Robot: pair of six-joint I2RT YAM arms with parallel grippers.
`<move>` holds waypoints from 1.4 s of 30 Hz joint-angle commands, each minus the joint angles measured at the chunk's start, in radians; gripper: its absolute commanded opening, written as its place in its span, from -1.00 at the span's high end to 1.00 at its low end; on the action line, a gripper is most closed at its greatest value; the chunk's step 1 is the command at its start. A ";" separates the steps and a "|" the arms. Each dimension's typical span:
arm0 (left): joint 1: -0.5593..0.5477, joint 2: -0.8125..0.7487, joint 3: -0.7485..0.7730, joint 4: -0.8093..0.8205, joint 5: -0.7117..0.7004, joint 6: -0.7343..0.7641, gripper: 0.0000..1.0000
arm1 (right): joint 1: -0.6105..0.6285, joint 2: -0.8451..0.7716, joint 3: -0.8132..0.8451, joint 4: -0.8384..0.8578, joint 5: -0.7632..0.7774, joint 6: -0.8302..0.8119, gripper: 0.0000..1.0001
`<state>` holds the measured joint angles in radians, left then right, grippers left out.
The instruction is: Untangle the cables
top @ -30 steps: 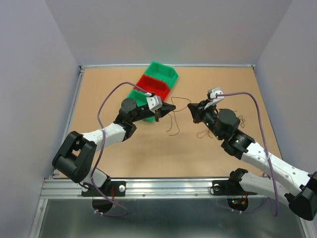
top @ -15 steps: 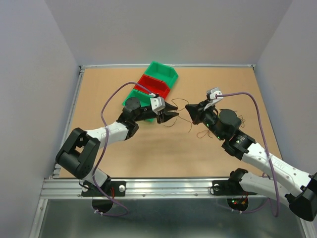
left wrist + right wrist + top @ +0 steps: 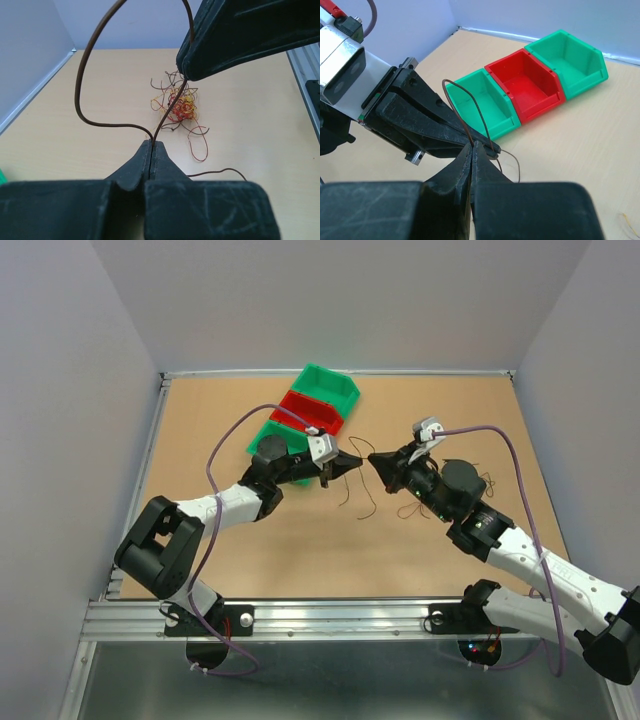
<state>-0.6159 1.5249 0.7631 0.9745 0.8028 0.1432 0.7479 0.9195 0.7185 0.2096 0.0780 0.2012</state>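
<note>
Just right of the row of bins, above the middle of the surface [image 3: 250, 540], the two grippers are meeting tip to tip. No writing or label is showing anywhere legibly. The left gripper [image 3: 352, 461] is pinching a thin dark brown wire [image 3: 82, 95] between fully closed jaws; the wire is looping up and back from the tips. The right gripper [image 3: 376, 459] is also closed tight on the same dark strand, whose loose ends are dangling down toward the surface. Farther right of the bins, beyond the right arm, the rest of the cables [image 3: 177, 106] are lying on the surface in a small curly tangle of orange-yellow, reddish and dark strands, with a few loose ends curling out. The bins are sitting in a diagonal line: a green bin [image 3: 481, 102] nearest the left gripper, a red bin [image 3: 527, 85] touching it, and another green bin [image 3: 567, 57] beyond.
</note>
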 commanded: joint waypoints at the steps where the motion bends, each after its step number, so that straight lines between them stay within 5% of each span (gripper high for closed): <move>1: -0.005 0.000 0.042 0.029 -0.039 0.002 1.00 | 0.005 -0.011 -0.002 0.077 -0.015 0.003 0.99; 4: -0.004 -0.012 0.041 0.029 -0.077 0.002 1.00 | 0.005 -0.019 -0.008 0.079 0.006 0.000 0.99; 11: 0.031 -0.091 0.119 -0.178 -0.255 0.032 1.00 | 0.005 -0.057 -0.034 0.077 0.068 -0.002 -0.21; 14: 0.062 -0.135 0.125 -0.201 -0.300 0.035 1.00 | 0.005 -0.068 -0.040 0.079 0.089 -0.005 -0.39; 25: 0.298 -0.013 0.171 -0.059 -0.177 -0.102 1.00 | 0.005 -0.077 -0.053 0.097 0.094 -0.002 -0.44; 42: 0.429 -0.014 0.113 -0.080 -0.289 0.079 1.00 | 0.005 -0.074 -0.057 0.108 0.085 -0.008 -0.45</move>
<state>-0.1879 1.5436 0.8921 0.8593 0.5442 0.1493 0.7479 0.8642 0.6720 0.2562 0.1570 0.2031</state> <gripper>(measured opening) 0.029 0.722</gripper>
